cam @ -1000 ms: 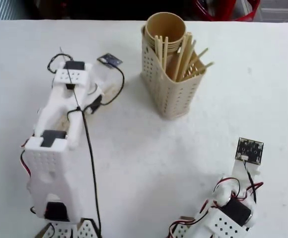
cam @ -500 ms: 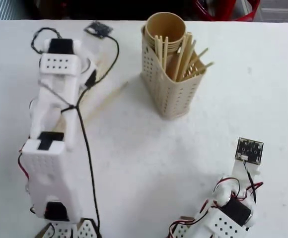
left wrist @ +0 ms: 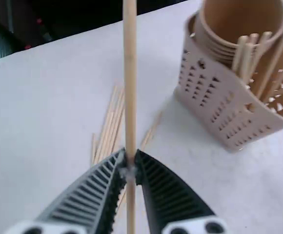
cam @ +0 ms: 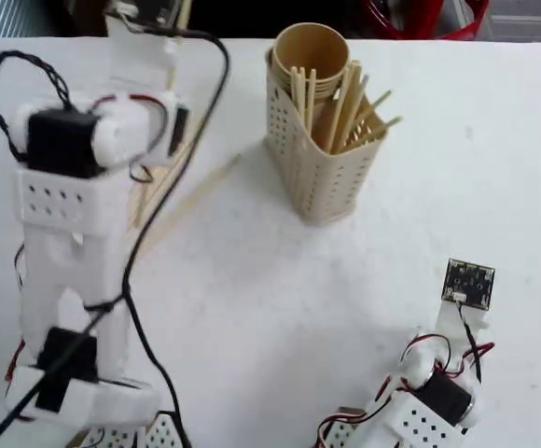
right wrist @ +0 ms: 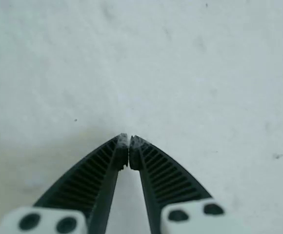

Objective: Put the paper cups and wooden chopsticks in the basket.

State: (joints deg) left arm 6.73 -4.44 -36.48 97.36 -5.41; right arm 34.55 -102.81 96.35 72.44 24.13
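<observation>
My left gripper [left wrist: 130, 157] is shut on one wooden chopstick [left wrist: 129, 73], which stands up between its fingers, lifted off the table. Under it several loose chopsticks [left wrist: 107, 131] lie in a bundle on the white table, left of the basket [cam: 317, 177] in the high view [cam: 185, 193]. The perforated beige basket [left wrist: 219, 107] holds stacked paper cups [cam: 310, 54] at its far end and several chopsticks [cam: 350, 112] leaning beside them. The left arm [cam: 65, 205] rises tall on the left. My right gripper [right wrist: 128, 139] is shut on nothing, just above bare table.
The right arm [cam: 429, 406] sits folded at the near right edge, its camera board [cam: 469, 283] pointing onto the table. A black cable [cam: 173, 140] runs along the left arm. A red object [cam: 420, 17] lies beyond the table's far edge.
The left arm rose and swung towards the far edge, carrying one chopstick up with it and uncovering the loose chopsticks on the table. The right arm stayed still.
</observation>
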